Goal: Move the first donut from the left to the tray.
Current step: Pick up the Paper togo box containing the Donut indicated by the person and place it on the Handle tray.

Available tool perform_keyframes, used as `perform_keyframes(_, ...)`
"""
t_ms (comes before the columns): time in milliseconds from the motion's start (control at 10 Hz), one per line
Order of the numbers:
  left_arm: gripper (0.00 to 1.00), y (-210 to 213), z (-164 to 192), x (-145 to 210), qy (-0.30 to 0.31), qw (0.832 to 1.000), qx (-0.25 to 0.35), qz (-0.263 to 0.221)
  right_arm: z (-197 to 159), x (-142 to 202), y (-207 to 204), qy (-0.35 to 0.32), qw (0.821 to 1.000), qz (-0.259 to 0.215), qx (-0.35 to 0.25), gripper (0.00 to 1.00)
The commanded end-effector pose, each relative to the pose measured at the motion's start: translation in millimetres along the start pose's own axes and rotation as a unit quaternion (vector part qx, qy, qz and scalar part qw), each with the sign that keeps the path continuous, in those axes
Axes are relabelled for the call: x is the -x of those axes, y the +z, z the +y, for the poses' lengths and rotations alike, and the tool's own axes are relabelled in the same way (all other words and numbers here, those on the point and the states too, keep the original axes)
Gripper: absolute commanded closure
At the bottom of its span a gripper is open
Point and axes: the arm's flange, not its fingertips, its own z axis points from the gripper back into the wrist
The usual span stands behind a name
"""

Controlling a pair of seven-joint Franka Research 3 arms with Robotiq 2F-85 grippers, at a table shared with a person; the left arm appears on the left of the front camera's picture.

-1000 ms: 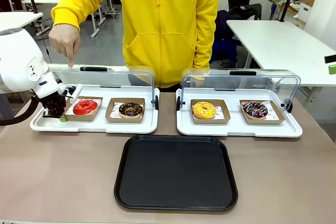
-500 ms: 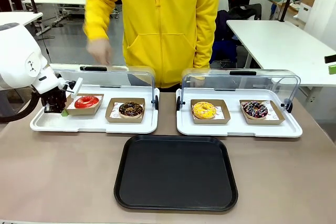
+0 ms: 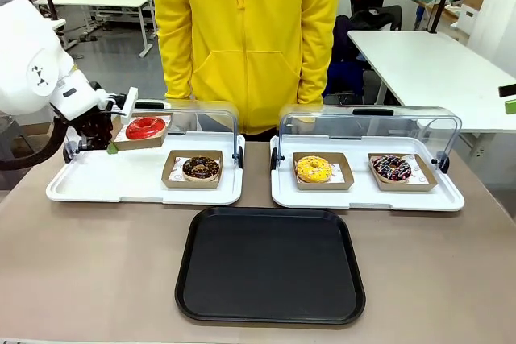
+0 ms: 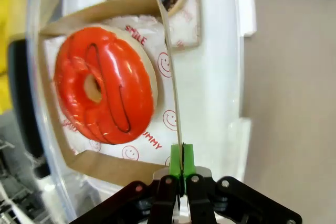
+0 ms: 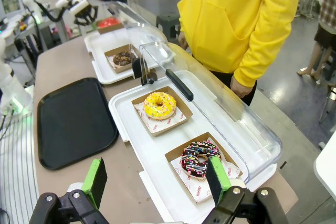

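- Jaws of the left gripper (image 4: pixel 182 156) were pinched flat on one thin side wall of the cardboard holder (image 4: pixel 105 167)
- Inside it sat the red donut (image 4: pixel 121 77), carried clear above the white display tray (image 3: pixel 137 187)
- From there the black tray (image 3: pixel 270 267) lay rightward and nearer the robot — closest to this arm; the right gripper (image 5: pixel 157 178) stood wide, empty, well apart
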Motion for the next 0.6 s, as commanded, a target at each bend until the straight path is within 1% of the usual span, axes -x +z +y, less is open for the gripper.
perform_keyframes(0,0.98,19.5,-42.1,-27.4,-0.002,0.999,0.032,-0.009,0.3,-2.5,0.3,0.005,1.000,-0.008,0.000,0.00)
perform_keyframes(200,0.98,25.4,-81.8,-53.5,-0.019,0.999,0.047,-0.011,0.3,-2.5,0.3,0.005,1.000,-0.008,0.000,0.00)
perform_keyframes(500,0.98,21.2,-139.7,-84.9,-0.063,0.997,0.037,-0.014,0.3,-2.5,0.3,0.005,1.000,-0.008,0.000,0.00)
